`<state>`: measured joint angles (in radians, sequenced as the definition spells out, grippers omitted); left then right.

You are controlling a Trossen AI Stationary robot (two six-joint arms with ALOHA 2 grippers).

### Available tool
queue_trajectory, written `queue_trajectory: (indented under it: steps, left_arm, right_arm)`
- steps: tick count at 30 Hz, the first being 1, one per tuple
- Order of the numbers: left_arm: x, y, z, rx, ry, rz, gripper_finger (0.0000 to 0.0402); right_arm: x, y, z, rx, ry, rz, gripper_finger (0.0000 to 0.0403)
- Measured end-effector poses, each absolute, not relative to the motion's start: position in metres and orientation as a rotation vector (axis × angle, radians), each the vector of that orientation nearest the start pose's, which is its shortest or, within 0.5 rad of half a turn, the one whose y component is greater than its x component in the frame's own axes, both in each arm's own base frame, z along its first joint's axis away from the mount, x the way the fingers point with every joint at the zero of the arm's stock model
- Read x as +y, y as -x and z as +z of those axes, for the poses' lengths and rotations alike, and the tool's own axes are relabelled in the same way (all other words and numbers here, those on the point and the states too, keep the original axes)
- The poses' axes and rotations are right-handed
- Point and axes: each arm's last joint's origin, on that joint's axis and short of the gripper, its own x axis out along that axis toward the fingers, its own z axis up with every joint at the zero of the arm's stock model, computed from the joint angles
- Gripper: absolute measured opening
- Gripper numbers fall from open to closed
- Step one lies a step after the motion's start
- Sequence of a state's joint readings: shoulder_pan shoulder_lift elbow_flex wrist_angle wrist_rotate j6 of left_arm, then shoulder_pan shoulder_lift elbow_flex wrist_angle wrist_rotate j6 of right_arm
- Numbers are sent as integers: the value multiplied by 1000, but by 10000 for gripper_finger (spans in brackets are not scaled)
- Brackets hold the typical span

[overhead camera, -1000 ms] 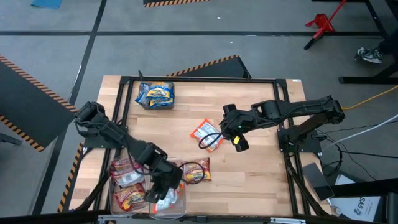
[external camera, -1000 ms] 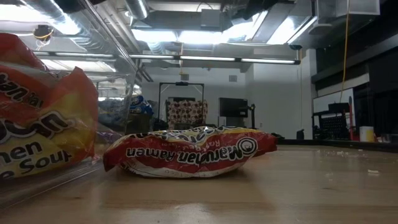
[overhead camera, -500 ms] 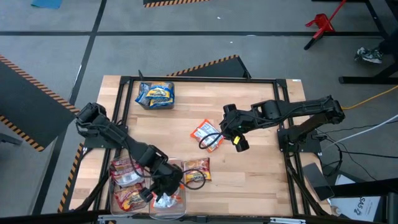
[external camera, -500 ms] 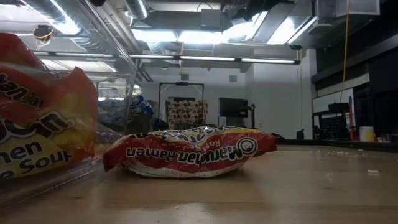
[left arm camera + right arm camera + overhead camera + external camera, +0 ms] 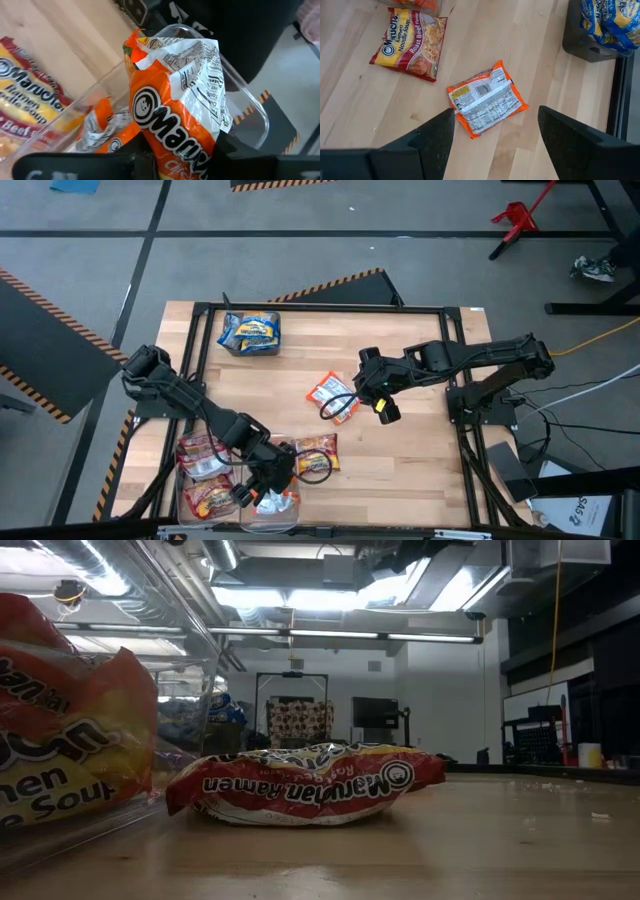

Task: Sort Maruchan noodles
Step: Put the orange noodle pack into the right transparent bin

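My left gripper (image 5: pixel 262 485) (image 5: pixel 185 155) is shut on an orange-and-white noodle packet (image 5: pixel 175 95) and holds it over a clear bin (image 5: pixel 245 100) at the table's near edge. Another orange packet (image 5: pixel 100 137) lies in that bin. My right gripper (image 5: pixel 381 409) (image 5: pixel 495 120) hangs open above the middle of the table. Below it an orange packet (image 5: pixel 487 97) (image 5: pixel 330 392) lies flat, label side down. A red-and-yellow packet (image 5: pixel 315 452) (image 5: pixel 310 783) lies flat on the table beside the near bins. My left gripper pinches the orange-and-white packet between its two fingers at the packet's end nearest the wrist (image 5: pixel 172 157). The fingers slant down from the table's far left. The packet's free end (image 5: pixel 190 50) sticks out beyond the fingers over the clear bin; whether it touches the bin I cannot tell.
A clear bin (image 5: pixel 205 475) holding red-and-yellow packets stands at the near left, next to the bin under my left gripper. A bin with blue-and-yellow packets (image 5: pixel 250 332) (image 5: pixel 605 20) stands at the far left. Bare wood lies between the arms and toward the near right.
My left gripper has rolled about the line it points along while staying over the near bin. The orange-and-white packet has turned with it. My right arm has kept still.
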<state>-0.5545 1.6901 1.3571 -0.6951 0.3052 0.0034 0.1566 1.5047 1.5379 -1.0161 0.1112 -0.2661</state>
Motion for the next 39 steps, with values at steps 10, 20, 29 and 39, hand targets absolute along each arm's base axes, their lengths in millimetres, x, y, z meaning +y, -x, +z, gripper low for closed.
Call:
queue_trajectory:
  steps: [10,20,29,39]
  left_arm:
    - [-195,-292,261,1111,3,-761,128]
    - [-189,-285,264,1225,143,-634,160]
    - [-191,-279,279,1140,159,-551,116]
    - [-197,-269,224,1227,171,-519,112]
  right_arm:
    - [43,-295,354,972,377,172,271]
    - [43,-294,354,983,373,172,271]
    - [43,-294,353,992,374,172,271]
    - [43,-293,353,999,375,174,271]
